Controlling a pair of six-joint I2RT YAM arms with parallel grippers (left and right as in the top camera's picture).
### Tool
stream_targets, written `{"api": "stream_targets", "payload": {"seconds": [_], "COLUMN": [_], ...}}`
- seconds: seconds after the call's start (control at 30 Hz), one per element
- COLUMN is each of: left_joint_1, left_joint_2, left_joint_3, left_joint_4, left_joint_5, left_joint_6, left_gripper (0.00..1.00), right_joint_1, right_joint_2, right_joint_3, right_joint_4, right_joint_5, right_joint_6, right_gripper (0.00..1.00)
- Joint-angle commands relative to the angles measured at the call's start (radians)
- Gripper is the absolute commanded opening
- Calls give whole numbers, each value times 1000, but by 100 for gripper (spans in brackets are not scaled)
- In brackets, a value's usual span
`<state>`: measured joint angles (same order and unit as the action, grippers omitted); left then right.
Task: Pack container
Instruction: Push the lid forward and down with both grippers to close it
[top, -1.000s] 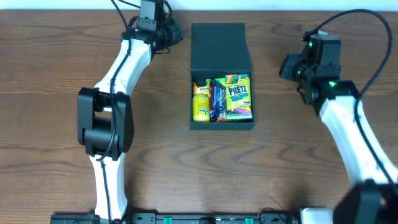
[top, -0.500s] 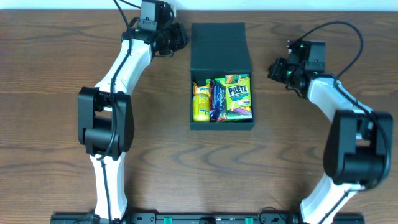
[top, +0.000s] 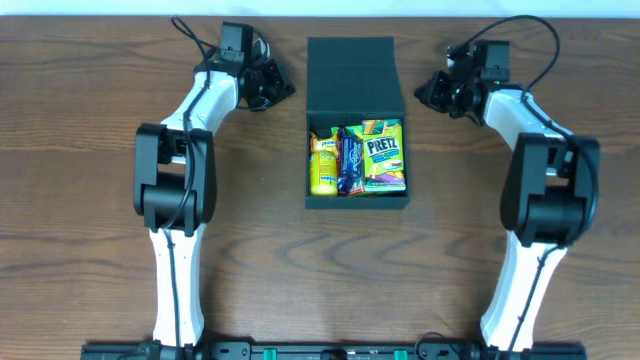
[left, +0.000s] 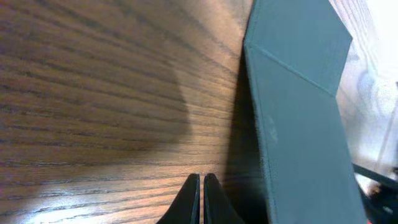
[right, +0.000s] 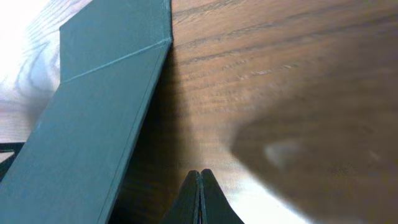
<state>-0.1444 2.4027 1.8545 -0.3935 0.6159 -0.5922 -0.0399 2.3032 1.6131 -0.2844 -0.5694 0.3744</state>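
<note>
The container (top: 357, 201), a dark teal-black square box, sits mid-table with its flap lid (top: 355, 75) folded open toward the far edge. Inside lie a yellow packet (top: 323, 166), a blue packet (top: 349, 163) and a green Pretz packet (top: 384, 156). My left gripper (top: 287, 88) is shut and empty just left of the lid. My right gripper (top: 421, 91) is shut and empty just right of it. In the left wrist view the closed tips (left: 201, 178) hover over wood beside the lid (left: 305, 106). The right wrist view shows the same, tips (right: 199, 173) beside the lid (right: 93, 124).
Both white arms reach up the table on either side of the box, the left arm (top: 172, 190) and the right arm (top: 545, 190). The brown wooden table (top: 90, 250) runs to a pale far edge just behind the lid.
The right gripper has swung up and left, from well right of the box to just beside the lid. The left gripper stayed near the lid's left side, shifting only slightly.
</note>
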Motion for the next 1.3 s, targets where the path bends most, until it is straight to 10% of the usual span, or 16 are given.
{"api": "stream_targets", "payload": {"seconds": [0.0,1.27], "left_joint_1": [0,-19], "left_joint_2": [25,-179], "left_joint_3": [23,29], "left_joint_4": [-3,-61], "left_joint_5": [65,245], "left_joint_6": [-25,274], "left_gripper": [5,6], "right_joint_1": [0,8], "right_joint_2": [41,47], "right_joint_3": [42,235], "right_joint_4": [-4,125], "right_joint_5": [-99,-806], "right_joint_6": [0,-17], "right_gripper": [2,1]}}
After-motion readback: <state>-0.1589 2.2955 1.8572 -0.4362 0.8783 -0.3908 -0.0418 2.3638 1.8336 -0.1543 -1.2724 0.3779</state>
